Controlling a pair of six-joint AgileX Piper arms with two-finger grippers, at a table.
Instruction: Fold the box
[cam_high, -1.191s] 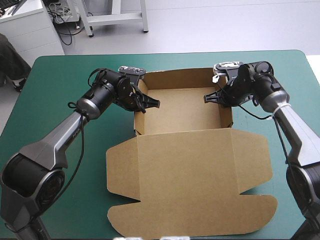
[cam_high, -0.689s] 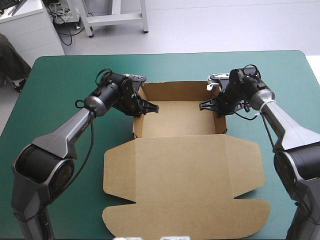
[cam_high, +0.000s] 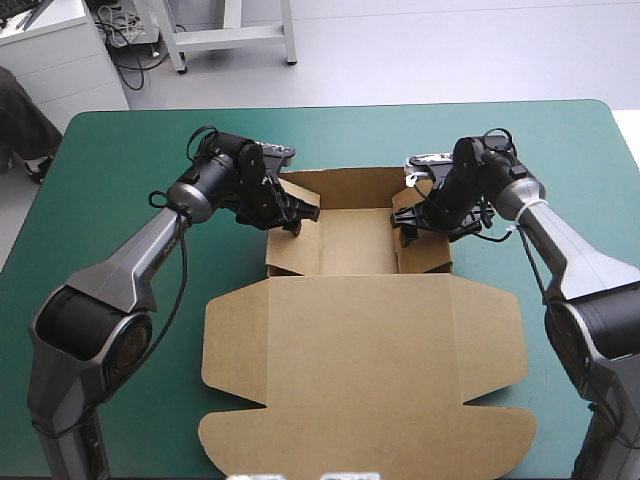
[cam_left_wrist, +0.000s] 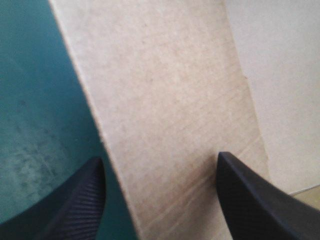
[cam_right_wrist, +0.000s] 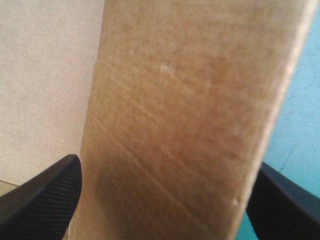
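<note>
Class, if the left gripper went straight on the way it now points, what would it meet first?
The brown box: one of its side flaps lies directly ahead, between the open fingers of the left gripper. How near the board is cannot be told.

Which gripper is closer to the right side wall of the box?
Right. The right gripper, open, straddles that wall; the left gripper straddles the opposite wall across the box.

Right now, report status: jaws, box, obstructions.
Left gripper and right gripper: jaws open, each astride a side flap. Box: tray up, lid flat, flaps leaning inward. Nothing blocking.
</note>
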